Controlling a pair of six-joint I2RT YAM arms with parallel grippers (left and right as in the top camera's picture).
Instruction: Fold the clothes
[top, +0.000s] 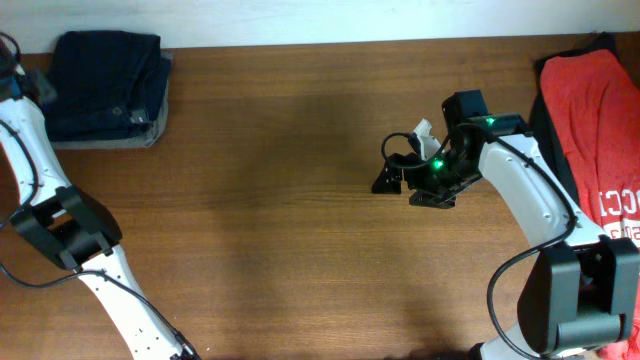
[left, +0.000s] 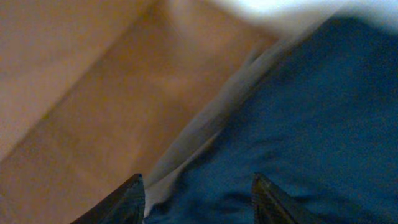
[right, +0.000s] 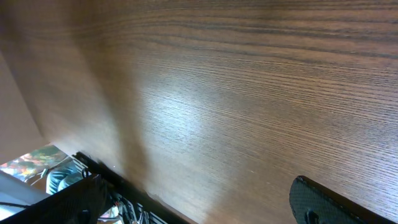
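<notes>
The clothes, dark navy shorts (top: 108, 82), lie folded at the table's far left corner on top of a grey-olive garment (top: 135, 140). In the left wrist view the navy cloth (left: 311, 124) fills the right side. My left gripper (left: 199, 202) hangs just over it, its two dark fingertips (left: 132, 200) apart with cloth showing between and below them; nothing is pinched. My right gripper (top: 400, 160) hovers over bare wood right of the table's middle. It is open (right: 199, 199) with only tabletop between its fingers.
A red T-shirt with white lettering (top: 595, 130) lies over dark cloth at the right edge. A pale grey cloth edge (left: 205, 124) shows beside the navy shorts. The wooden table (top: 270, 200) spans the middle. A wall edge runs along the back.
</notes>
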